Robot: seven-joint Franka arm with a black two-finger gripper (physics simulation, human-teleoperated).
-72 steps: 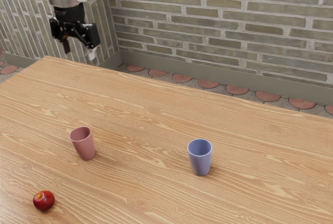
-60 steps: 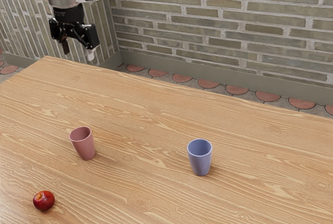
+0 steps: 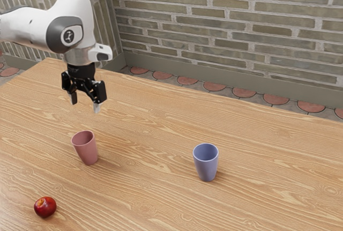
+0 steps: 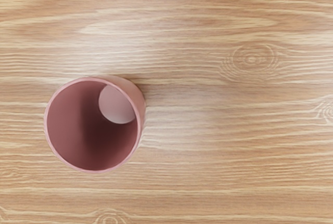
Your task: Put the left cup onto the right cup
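The small pink tapered plastic cup (image 3: 85, 147) stands upright and open-mouthed on the light wooden table (image 3: 246, 113). The black two-finger gripper (image 3: 84, 104) hangs above that cup, well clear of its rim, with its fingers spread wide and nothing between them. In the wrist view the pink cup (image 4: 78, 135) sits off to one side of the hand's centre line, its mouth open to the camera and its pale floor visible inside.

That offset looks like the first risk. If the hand drops straight from here, a finger could land on the rim rather than pass to either side of the wall, and a light cup would likely tip or skid across the smooth wood.

A pinch taken too near the lip may also let the tapered wall slip, or cock the cup in the jaws.

The grey-blue plastic cup (image 3: 206, 161) stands upright, well apart from the pink cup toward the exterior view's right. A tilted or off-centre delivery there could knock it over.

The red apple (image 3: 45, 206) lies nearer the camera than the pink cup and seems out of the way.
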